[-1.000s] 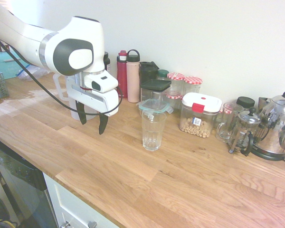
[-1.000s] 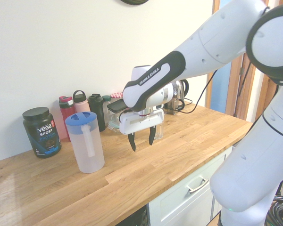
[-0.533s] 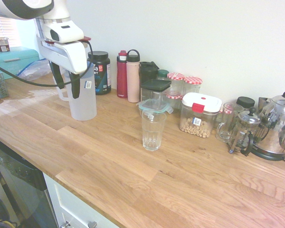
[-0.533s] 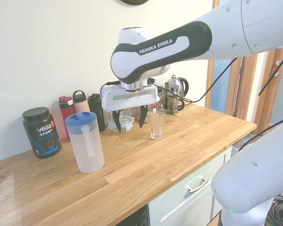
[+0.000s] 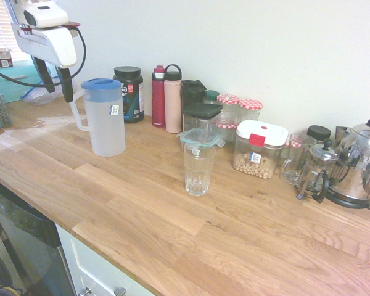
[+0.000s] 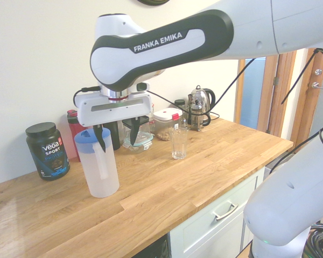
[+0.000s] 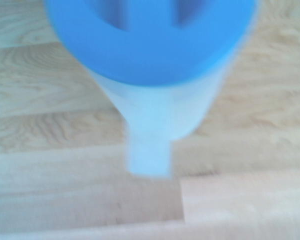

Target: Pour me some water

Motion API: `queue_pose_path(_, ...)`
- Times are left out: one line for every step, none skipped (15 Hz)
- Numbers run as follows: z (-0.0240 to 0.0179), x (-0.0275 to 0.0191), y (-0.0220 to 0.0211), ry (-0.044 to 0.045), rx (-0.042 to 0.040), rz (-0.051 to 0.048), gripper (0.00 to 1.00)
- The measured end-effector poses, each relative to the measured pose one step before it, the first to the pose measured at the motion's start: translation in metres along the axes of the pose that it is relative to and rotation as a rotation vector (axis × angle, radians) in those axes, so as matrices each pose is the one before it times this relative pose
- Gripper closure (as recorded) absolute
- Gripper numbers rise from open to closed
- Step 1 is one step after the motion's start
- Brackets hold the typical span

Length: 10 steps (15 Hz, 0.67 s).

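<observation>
the counter (image 5: 246,246) is a long wooden top with a row of bottles, jars and a kettle along the wall. the pitcher (image 5: 105,117), tall, frosted white and blue-lidded, stands on it out in front of that row, and everything below is placed from it.

the gripper (image 5: 51,75) hangs above the pitcher, off to its handle side, its jaws apart and holding nothing; in the second exterior view the gripper (image 6: 116,135) shows one finger in front of the blue lid (image 6: 91,136) and the other clear of it. the drinking glass (image 5: 198,169) stands upright, well apart from the pitcher toward the kettle end.

the water (image 6: 100,180) sits inside the pitcher and barely shows through the frosted wall, so the fill level cannot be read. if well filled, it would likely be heavy for one pair of jaws, with weight that shifts as it tips. the plastic looks stiff but smooth, so a body grip would probably slip, and the body looks too wide for the jaws anyway.

the handle (image 5: 78,114), a flat strap down the side away from the glass, looks the sound place to hold, high near the lid. the wrist view shows the handle (image 7: 149,155) jutting from under the lid (image 7: 150,45), blurred.
</observation>
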State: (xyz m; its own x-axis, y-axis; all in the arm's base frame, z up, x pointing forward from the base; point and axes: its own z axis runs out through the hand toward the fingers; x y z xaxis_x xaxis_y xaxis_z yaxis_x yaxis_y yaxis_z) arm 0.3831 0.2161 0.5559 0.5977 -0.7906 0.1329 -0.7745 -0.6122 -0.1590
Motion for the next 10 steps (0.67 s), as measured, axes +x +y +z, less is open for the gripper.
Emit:
queue_pose_path(0.00688,-0.00067,-0.01217,0.00322,-0.00331,-0.00583,0.00)
queue_pose_path(0.00780,0.00104,-0.01194,-0.00089,-0.00571,-0.00349,0.00)
queue_pose_path(0.00798,0.00276,-0.01100,-0.00024,-0.00580,0.00232,0.00)
queue_pose_path(0.00752,0.00355,-0.00934,0.00288,-0.00567,0.00446,0.00)
queue_pose_path(0.00666,0.00356,-0.00924,0.00053,-0.00374,0.00384,0.00)
queue_pose_path(0.00561,0.00327,-0.00857,-0.00056,-0.00575,0.00162,0.00)
queue_pose_path(0.00495,0.00227,-0.00804,-0.00276,-0.00360,0.00438,0.00)
queue_pose_path(0.00464,0.00199,-0.00689,-0.00296,-0.00174,0.00480,0.00)
queue_pose_path(0.00376,0.00376,-0.00587,0.00153,-0.00258,0.00675,0.00)
queue_pose_path(0.00394,0.00397,-0.00534,-0.00121,-0.00369,0.00776,1.00)
